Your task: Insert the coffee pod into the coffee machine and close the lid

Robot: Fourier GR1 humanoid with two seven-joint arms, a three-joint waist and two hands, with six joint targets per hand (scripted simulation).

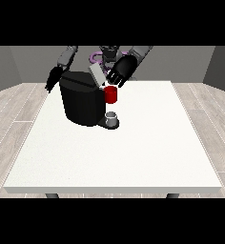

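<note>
The hand at the view's right hovers with fingers spread just above the red thing at the coffee machine's front, by its raised lid. A grey thing sits below, at the machine's base.

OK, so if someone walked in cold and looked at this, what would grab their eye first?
Probably the big black coffee machine at the table's far left part, with a red thing at the machine on its front. Next, the hand at the view's right, hovering just above that red thing by the raised lid.
</note>
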